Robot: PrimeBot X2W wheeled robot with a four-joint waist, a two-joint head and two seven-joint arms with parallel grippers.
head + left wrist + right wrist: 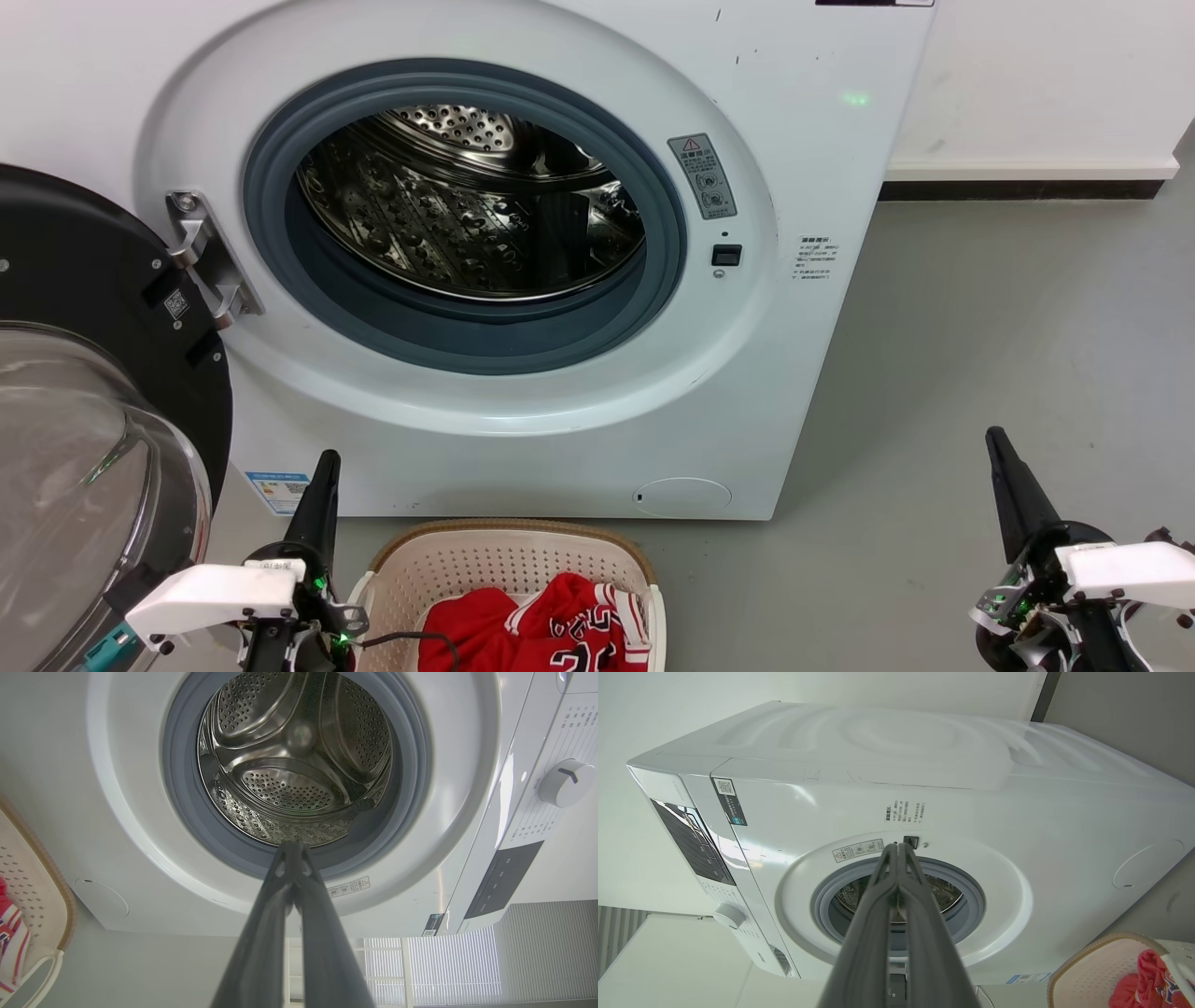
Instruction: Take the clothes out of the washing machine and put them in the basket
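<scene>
The left hand (327, 460) sits low at the lower left of the head view. Its two dark fingers are pressed together into one narrow point that aims up at the bottom front panel of the washing machine (812, 140). Its white wrist block lies behind it, near the bottom edge. The right hand (995, 439) mirrors this at the lower right, with its fingers also pressed together and tilted slightly left. Each wrist view shows its own fingertips meeting, with nothing pinched between them.

The machine stands on a smooth grey floor (1018, 336) against a white wall (1046, 75) with a dark strip along its foot. Its door (93, 280), black-rimmed with a bulging glass centre, hangs wide open on the left. The grey rubber ring (672, 243) frames the drum (439, 224), where bare perforated steel shows.

The basket (504, 532) rests on the floor just in front of the machine, between the two hands. The clothes (546, 625) lie heaped inside it. A plain red garment (462, 621) is towards the left and the jersey (597, 621), with white trim and numerals, is towards the right. The left hand is just beside the basket's left edge, and its fingers rise past the rim without touching the cloth. The right hand is well apart from the basket, over open floor to the right of the machine.
</scene>
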